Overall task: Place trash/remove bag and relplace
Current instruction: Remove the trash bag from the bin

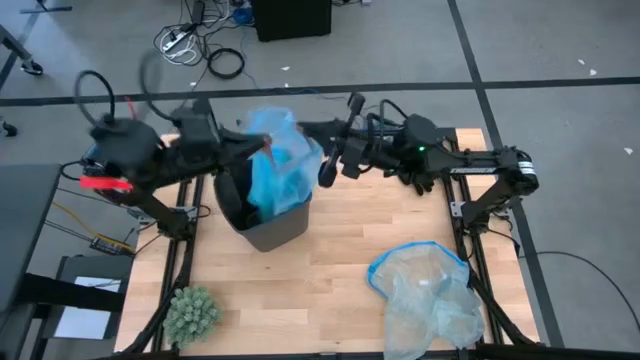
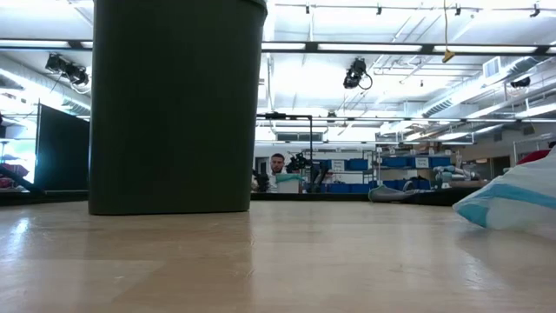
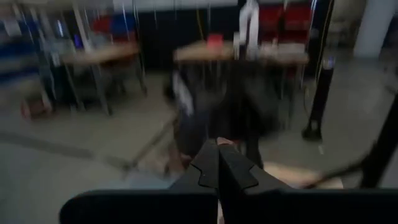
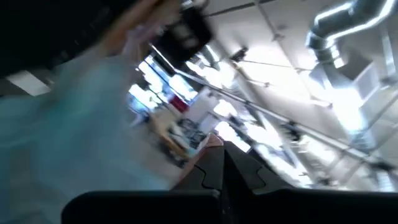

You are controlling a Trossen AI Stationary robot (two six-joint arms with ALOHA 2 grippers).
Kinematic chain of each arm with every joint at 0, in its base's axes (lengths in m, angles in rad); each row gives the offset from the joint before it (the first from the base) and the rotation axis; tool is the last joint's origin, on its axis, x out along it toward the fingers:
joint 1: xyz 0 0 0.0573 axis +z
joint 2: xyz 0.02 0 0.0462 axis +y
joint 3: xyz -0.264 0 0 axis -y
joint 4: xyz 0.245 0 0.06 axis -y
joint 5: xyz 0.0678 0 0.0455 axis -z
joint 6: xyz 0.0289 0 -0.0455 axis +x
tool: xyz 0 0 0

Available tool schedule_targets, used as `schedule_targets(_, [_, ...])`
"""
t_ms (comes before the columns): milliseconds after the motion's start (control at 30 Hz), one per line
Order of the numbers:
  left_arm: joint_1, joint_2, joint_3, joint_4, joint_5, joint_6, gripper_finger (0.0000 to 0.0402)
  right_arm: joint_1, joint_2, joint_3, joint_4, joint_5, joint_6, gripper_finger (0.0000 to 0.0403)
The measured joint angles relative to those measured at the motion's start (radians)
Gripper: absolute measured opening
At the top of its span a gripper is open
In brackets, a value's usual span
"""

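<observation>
Sky-blue bag [image 1: 280, 160] bunched over dark bin [image 1: 262, 218] at the table's back edge; left gripper [image 1: 266, 146] and right gripper [image 1: 326, 172] flank it, both pinched closed, grip unclear

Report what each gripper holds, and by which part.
Cannot be told: left gripper and right gripper are shut beside the blue bag above the bin; contact unclear.

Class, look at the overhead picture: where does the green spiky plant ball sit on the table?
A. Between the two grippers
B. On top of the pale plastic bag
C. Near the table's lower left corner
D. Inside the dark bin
C: the green plant ball sits alone by the lower left corner of the table, apart from the bin and the pale bag.
</observation>
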Motion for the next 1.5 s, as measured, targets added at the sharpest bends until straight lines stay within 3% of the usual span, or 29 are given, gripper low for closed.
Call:
schedule_targets(200, [-0.023,-0.023,0.001,0.27,0.012,0.23,0.0001,0.013,-0.008,0.008,0.004,0.012,0.063,0.0])
schedule_targets(333, [-0.021,-0.022,0.002,0.193,0.007,0.229,0.0001,0.013,-0.032,0.014,0.026,0.041,0.031,0.0])
schedule_targets(500, [0.016,0.027,0.0,0.115,0.006,0.195,0.0001,-0.012,-0.036,0.146,0.019,0.01,-0.051,0.0])
schedule_targets(700, [0.026,0.052,-0.001,0.203,0.006,0.257,0.0003,-0.039,-0.038,0.276,-0.138,-0.028,0.12,0.0])
schedule_targets(867, [0.027,0.06,0.0,0.292,0.01,0.321,0.0008,-0.036,-0.031,0.275,-0.255,-0.075,0.2,0.0])
schedule_targets(1267, [0.027,0.094,0.0,0.25,0.008,0.298,0.0009,-0.023,-0.033,0.275,-0.398,-0.154,0.37,0.0])
schedule_targets(1333, [0.027,0.104,0.0,0.225,-0.011,0.296,0.001,-0.023,-0.034,0.275,-0.402,-0.18,0.378,0.0])
schedule_targets(1500, [0.027,0.133,0.0,0.202,-0.171,0.292,0.0025,-0.022,-0.036,0.275,-0.411,-0.233,0.422,0.0])
